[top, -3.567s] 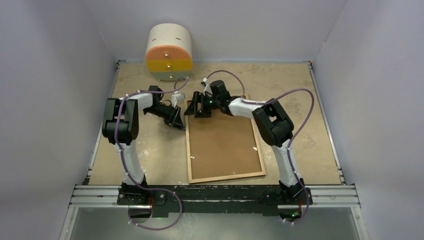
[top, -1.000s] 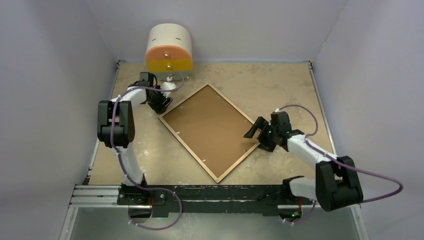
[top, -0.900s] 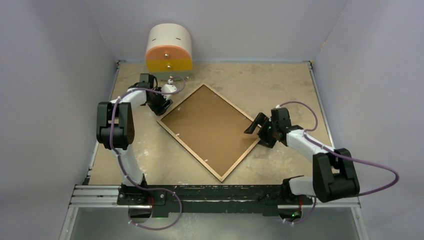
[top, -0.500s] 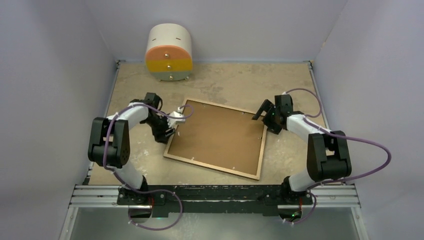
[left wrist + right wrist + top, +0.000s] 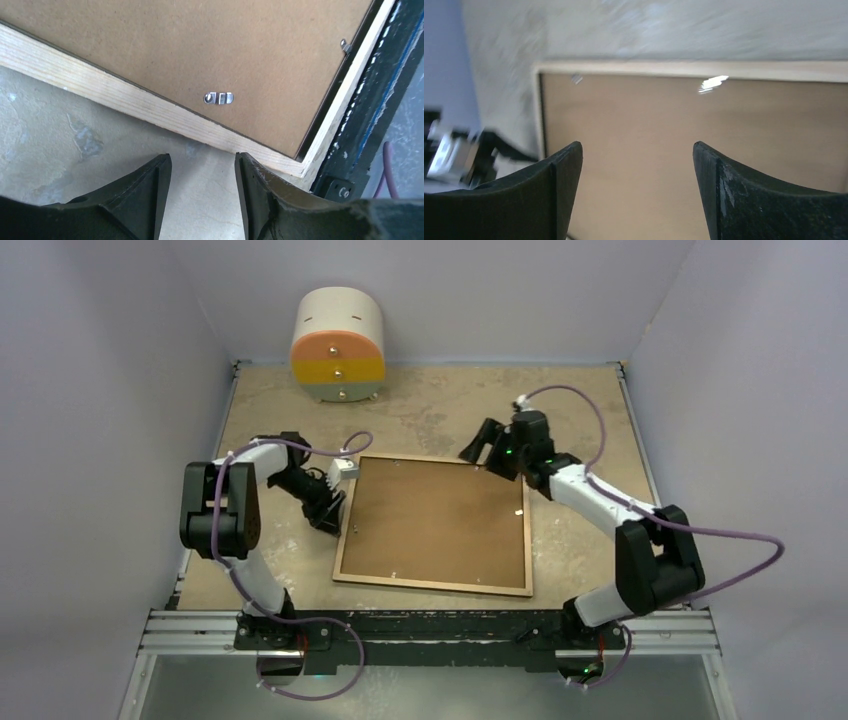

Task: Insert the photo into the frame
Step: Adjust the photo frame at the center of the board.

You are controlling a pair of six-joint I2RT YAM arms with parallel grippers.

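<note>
Left gripper: fingers parted, nothing between them, bare table showing through the gap. I sit low beside the frame, tips just short of its left wood edge; I cannot tell whether they touch it. Ahead of the tips a small metal clip lies flat on the brown backing board.

Right gripper: released, fingers spread wide, empty. It hovers over the far edge of the frame, right of that edge's middle, looking down on the board. This wrist view is blurred, and a second clip shows only as a bright smear near the far wood edge.

Frame: flat on the table, back up, light wood border around the board. It lies between my two arms, sides roughly square to the table, with its near edge close to the base rail.

Far left, against the back wall: a round-topped drawer box, well apart from the frame.
</note>
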